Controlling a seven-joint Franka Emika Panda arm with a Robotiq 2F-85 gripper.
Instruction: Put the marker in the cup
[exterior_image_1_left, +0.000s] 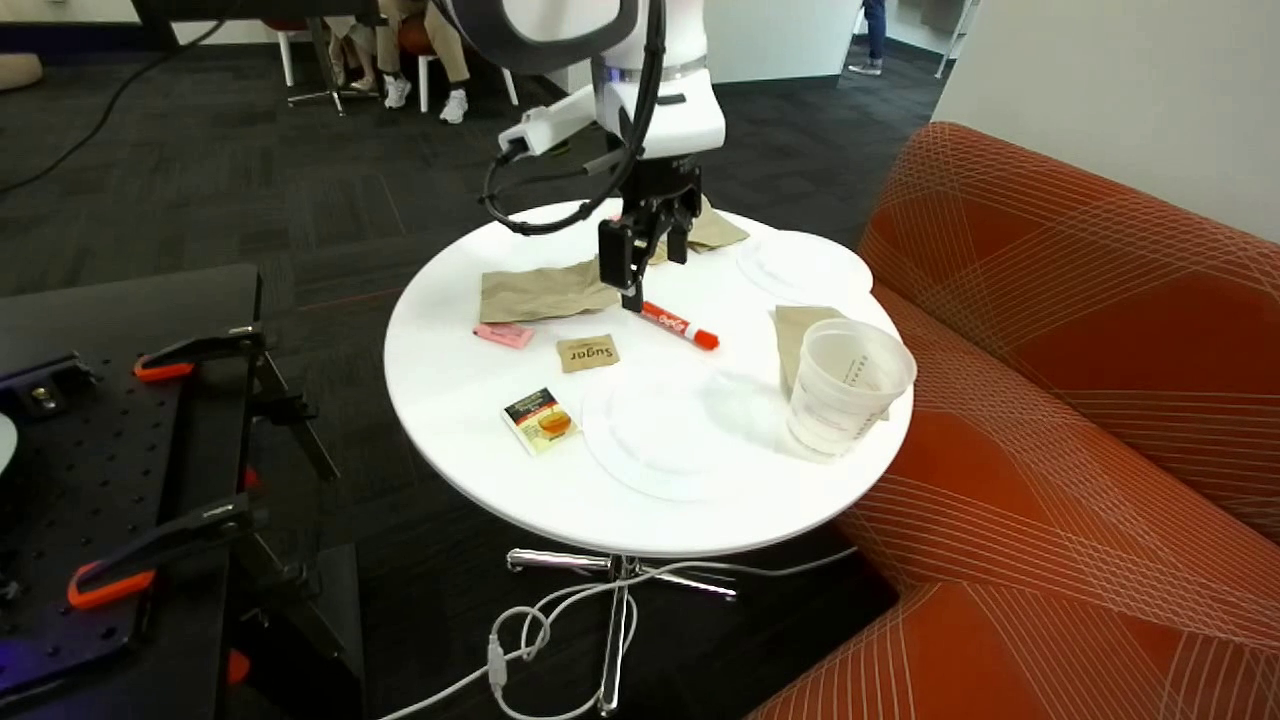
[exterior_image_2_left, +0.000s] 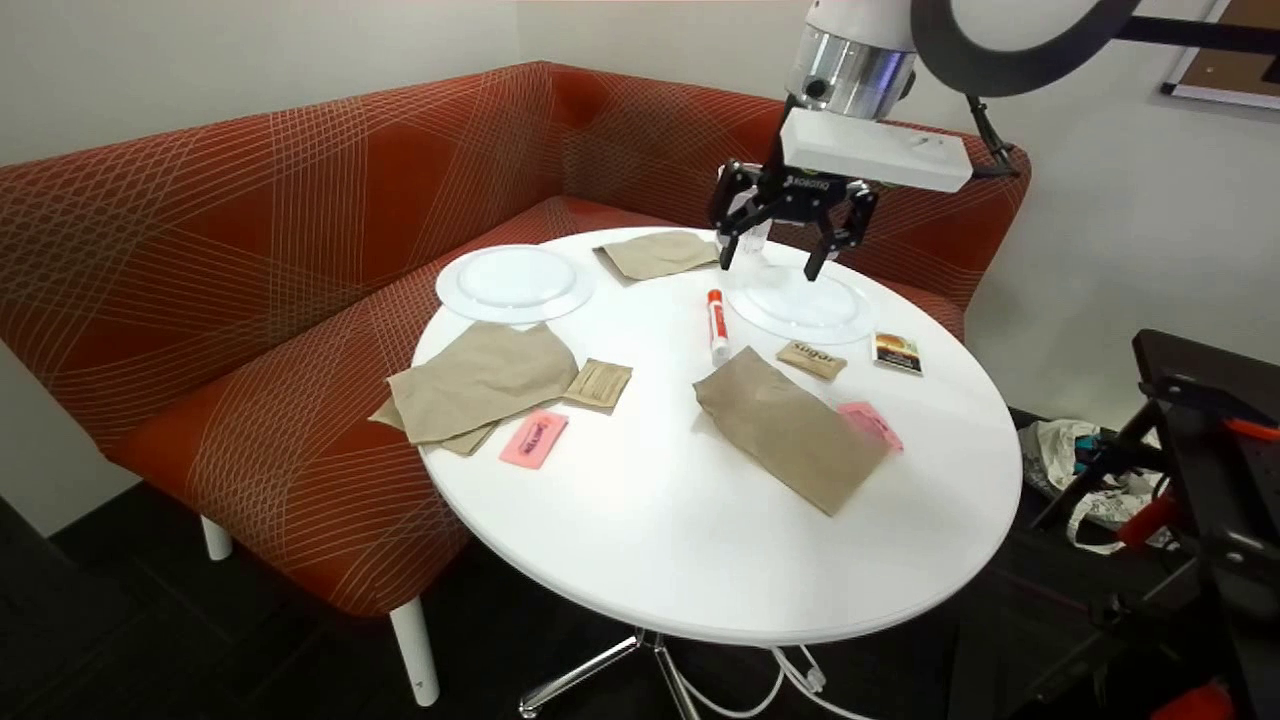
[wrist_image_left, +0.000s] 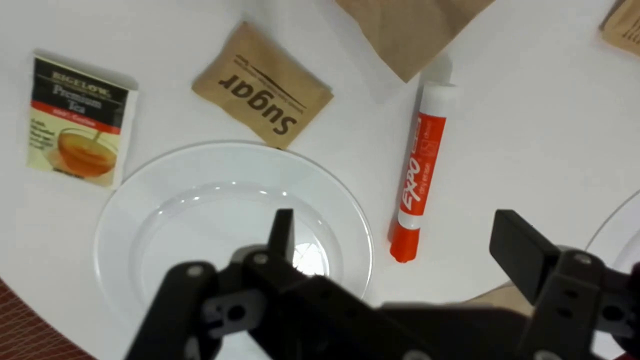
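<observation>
The Panda arm (exterior_image_1_left: 665, 95) hung down from the top of both exterior views, its wrist above the round white table (exterior_image_2_left: 620, 550) and its Robotiq gripper (exterior_image_2_left: 770, 264) directed at the tabletop. Its fingers (wrist_image_left: 522, 255) were spread wide and released. In the wrist view one finger showed in front of the white plate (wrist_image_left: 230, 162), its partner on the far side of the Expo dry erase marker (wrist_image_left: 422, 167), whose red cap (wrist_image_left: 405, 245) appeared between the two.

The marker lay on its side on the table, lower than the gripper, just beside the plate and apart from it. Its long axis ran nearly up and down the wrist view, leaning slightly, with the cap at the bottom and the white end (wrist_image_left: 440, 100) at the top, near the corner of a brown paper napkin (wrist_image_left: 415, 30). In an exterior view the marker (exterior_image_1_left: 680, 325) slanted down to the right, a finger hid its white end, and the cap pointed roughly toward the translucent plastic cup (exterior_image_1_left: 840, 400).

That cup, with printed markings on its wall, stood upright, well apart from the marker, near the table edge beside the red sofa (exterior_image_1_left: 1050, 540). A sugar packet (wrist_image_left: 262, 90) and a Bigelow tea packet (wrist_image_left: 77, 120) lay near the plate.
</observation>
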